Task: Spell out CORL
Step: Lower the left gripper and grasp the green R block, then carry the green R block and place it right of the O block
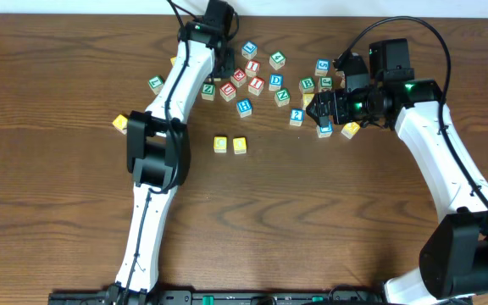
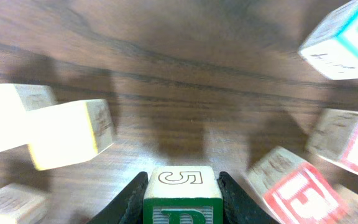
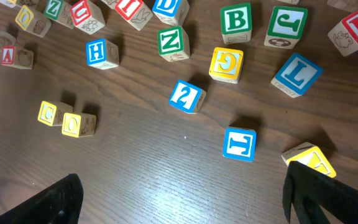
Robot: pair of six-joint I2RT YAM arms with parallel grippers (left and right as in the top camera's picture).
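Nearest my end of the table (image 1: pixel 49 212), two yellow blocks lie side by side, almost touching: the C block (image 1: pixel 220 144) on the left and the O block (image 1: pixel 240 145) just beside it, the first two letters of the word in place. Farther out on the right, the right gripper (image 3: pixel 181 171) hangs over bare wood with its fingers spread wide and nothing between them. A yellow block (image 3: pixel 309 158), turned at an angle, sits just beside one finger, with a blue block (image 3: pixel 239 144) and the 2 block (image 3: pixel 187 96) near. Beyond those, the L block (image 3: pixel 296 73) lies loose in the scatter of lettered blocks. At the far side of that scatter, the left gripper (image 2: pixel 182 196) is clamped on the 5 block (image 2: pixel 180 177). Its side face shows a 5, and its top face a green letter that the frame cuts off, so I cannot read it. The block sits low over the wood; I cannot tell whether it touches.
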